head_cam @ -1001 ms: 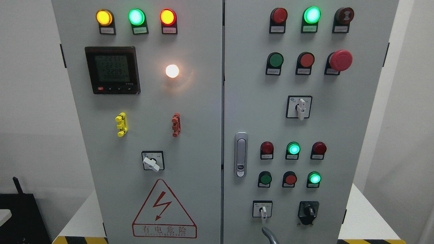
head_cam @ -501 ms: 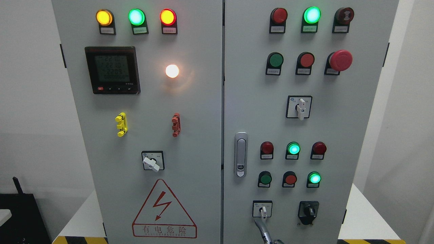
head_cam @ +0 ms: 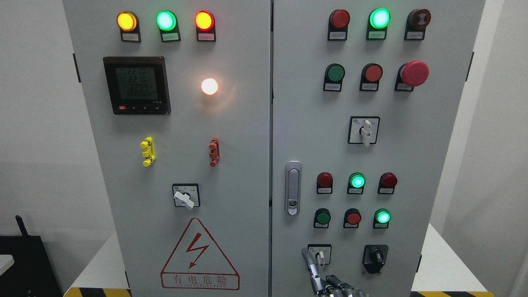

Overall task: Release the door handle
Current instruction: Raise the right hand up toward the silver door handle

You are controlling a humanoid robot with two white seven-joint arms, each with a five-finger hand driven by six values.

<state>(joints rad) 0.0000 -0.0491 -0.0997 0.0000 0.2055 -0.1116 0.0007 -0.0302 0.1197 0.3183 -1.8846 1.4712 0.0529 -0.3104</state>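
Head view had a hand (head_cam: 330, 284) poking up bottom center, one finger extended over the lower selector switch (head_cam: 319, 254), well below the door handle (head_cam: 293, 188), holding nothing.

The door handle (head_cam: 293, 188) sits at the right door's (head_cam: 305, 123) left edge, beside the seam; a hand (head_cam: 328, 280) rises below it, before a rotary switch (head_cam: 319, 254)

A robot hand (head_cam: 326, 280) rises from below the door handle (head_cam: 293, 188), one finger (head_cam: 307, 260) extended upward, the others curled.
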